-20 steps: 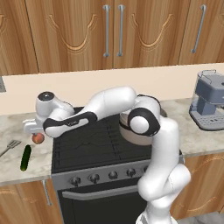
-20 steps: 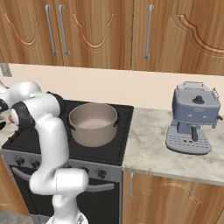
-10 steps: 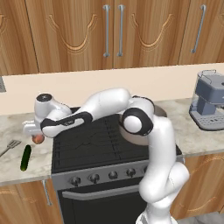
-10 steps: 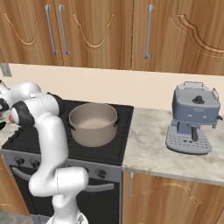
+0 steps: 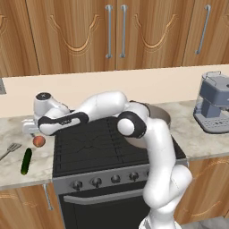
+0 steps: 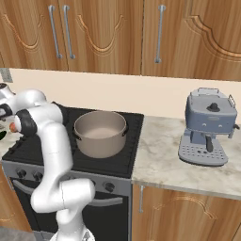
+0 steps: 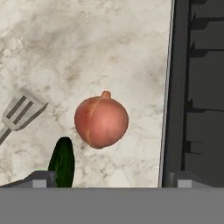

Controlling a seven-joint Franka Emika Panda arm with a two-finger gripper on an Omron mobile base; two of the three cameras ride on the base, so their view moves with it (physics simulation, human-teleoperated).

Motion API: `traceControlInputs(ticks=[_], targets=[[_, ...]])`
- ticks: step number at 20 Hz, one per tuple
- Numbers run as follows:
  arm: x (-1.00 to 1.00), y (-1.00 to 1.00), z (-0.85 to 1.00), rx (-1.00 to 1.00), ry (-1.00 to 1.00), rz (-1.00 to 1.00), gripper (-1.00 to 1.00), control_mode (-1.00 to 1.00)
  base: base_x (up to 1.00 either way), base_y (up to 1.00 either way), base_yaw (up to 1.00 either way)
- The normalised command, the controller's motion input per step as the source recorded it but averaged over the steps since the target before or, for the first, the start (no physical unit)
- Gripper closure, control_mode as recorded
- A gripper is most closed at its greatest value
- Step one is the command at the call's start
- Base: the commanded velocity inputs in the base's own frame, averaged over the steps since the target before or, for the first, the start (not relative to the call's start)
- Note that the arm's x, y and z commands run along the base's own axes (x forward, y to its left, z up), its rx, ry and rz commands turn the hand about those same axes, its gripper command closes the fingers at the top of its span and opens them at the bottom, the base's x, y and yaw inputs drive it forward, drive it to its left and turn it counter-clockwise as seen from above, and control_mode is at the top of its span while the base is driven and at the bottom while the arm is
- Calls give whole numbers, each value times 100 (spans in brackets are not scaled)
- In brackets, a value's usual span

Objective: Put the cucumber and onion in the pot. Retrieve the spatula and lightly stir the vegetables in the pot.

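Left base view: the arm reaches left across the stove (image 5: 112, 143) and ends over the marble table (image 5: 18, 165) beside it. The gripper (image 5: 30, 130) hangs just above the onion (image 5: 39, 141), which rests on the table close to the stove's left edge. The cucumber (image 5: 26, 161) lies on the table in front of the onion, apart from it. The spatula (image 5: 10, 150) lies to the left of the onion, its handle cut off by the frame edge. The arm covers most of the pot (image 5: 156, 123) on the stove; part of its rim and wall shows.

Right base view: the pot (image 6: 100, 133) stands on the stove (image 6: 117, 155), its inside pale and bare. A coffee machine (image 6: 208, 126) stands on the table to the right of the stove. The arm's elbow hides most of the onion (image 6: 12, 127); a small reddish patch shows at the left edge.

Hand view: the fingers (image 7: 40, 180) are spread wide, their tips at the bottom edge. The onion (image 7: 101, 121) lies between and beyond them, touching neither. The cucumber (image 7: 62, 162) lies beside the left tip, its lower part cut off. The spatula (image 7: 20, 111) shows its slotted head, apart from the onion. The stove (image 7: 197, 87) edge runs along the right.
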Motion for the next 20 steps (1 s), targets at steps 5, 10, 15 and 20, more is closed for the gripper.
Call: traceControlInputs(ticks=[5,10,15,20], targets=[[3,0,-11,0,2,0,-100,-100,0,0,0],[0,0,-57,0,0,0,-100,-100,0,0,0],[8,4,-8,0,0,-1,-100,-100,0,0,0],[31,30,3,0,0,-5,-100,-100,0,0,0]])
